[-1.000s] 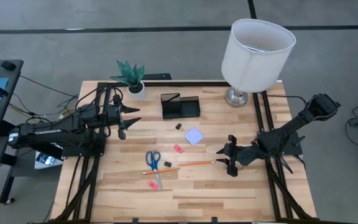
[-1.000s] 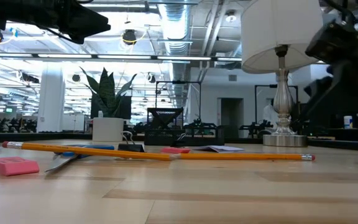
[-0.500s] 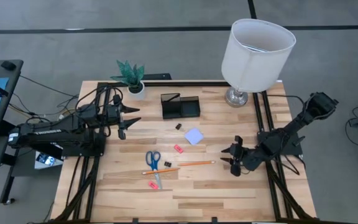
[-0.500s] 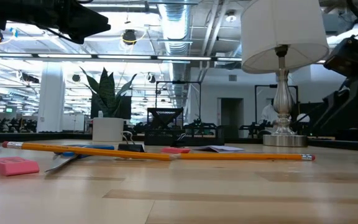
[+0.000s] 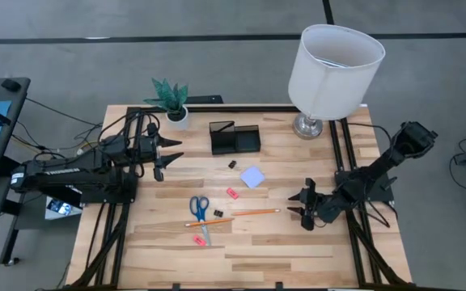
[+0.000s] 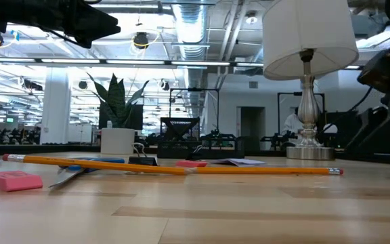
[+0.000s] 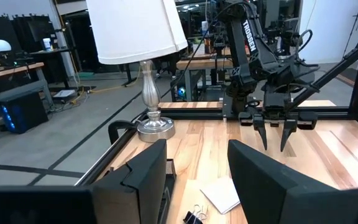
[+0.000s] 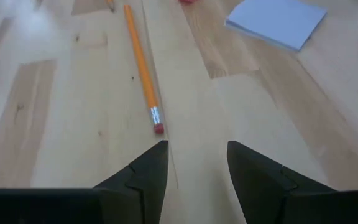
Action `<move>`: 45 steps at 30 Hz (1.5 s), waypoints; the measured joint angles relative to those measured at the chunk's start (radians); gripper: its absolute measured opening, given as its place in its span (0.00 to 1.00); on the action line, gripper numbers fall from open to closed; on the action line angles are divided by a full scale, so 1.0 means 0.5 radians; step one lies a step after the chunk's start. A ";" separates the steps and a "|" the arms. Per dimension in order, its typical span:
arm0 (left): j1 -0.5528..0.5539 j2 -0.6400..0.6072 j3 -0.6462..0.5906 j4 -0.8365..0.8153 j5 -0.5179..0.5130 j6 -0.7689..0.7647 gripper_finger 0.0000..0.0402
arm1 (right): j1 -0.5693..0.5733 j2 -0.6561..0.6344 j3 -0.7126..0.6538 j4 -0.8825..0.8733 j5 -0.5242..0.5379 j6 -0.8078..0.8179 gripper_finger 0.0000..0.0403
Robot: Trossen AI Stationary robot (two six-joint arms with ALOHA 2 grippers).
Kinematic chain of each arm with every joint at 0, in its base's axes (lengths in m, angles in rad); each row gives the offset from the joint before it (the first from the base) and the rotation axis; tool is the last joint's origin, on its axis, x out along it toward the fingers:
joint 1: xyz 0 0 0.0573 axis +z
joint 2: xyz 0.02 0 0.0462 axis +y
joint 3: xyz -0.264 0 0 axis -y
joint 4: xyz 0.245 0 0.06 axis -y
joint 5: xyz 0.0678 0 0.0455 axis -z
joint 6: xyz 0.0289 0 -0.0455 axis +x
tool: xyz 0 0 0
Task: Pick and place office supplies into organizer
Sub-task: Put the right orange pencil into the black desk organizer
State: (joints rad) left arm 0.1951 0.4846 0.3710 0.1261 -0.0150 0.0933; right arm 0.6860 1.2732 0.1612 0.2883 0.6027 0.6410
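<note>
You've got the light wooden slatted table (image 5: 241,250) spread out under both arms, and the small black rectangular organizer (image 5: 235,138) sits near its far edge, between the white-potted green plant (image 5: 170,99) and the big white-shaded lamp (image 5: 334,69) — nothing visible in it from above. The supplies all lie loose: the blue-handled scissors (image 5: 200,209), the pale lavender square note pad (image 5: 252,178), two long orange pencils (image 5: 255,212), two tiny black clips (image 5: 233,164) and the small pink erasers (image 5: 232,193).

Your left gripper (image 5: 162,157) waits over its own side of the table, fingers partly open, empty. Your right gripper (image 5: 307,207) is the one working — low over the table, just beside one pencil's eraser end, fingers (image 8: 145,171) parted a moderate way, nothing between them.

So you're in the approach for the first pick, I'd say. The eraser end sits slightly off your centreline; nudge across, drop, close — then carry it to the organizer's taller section.
</note>
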 joint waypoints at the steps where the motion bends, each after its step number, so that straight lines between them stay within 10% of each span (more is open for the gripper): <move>1: -0.001 0.000 0.000 0.000 0.000 0.000 0.41 | -0.001 0.027 0.000 0.021 -0.001 0.020 0.40; 45: -0.001 -0.001 0.000 -0.008 0.000 -0.014 0.41 | -0.057 0.307 0.054 0.236 -0.168 -0.147 0.41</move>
State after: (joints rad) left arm 0.1947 0.4843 0.3710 0.1223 -0.0151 0.0860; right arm 0.6577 1.4269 0.1883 0.4062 0.5189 0.5674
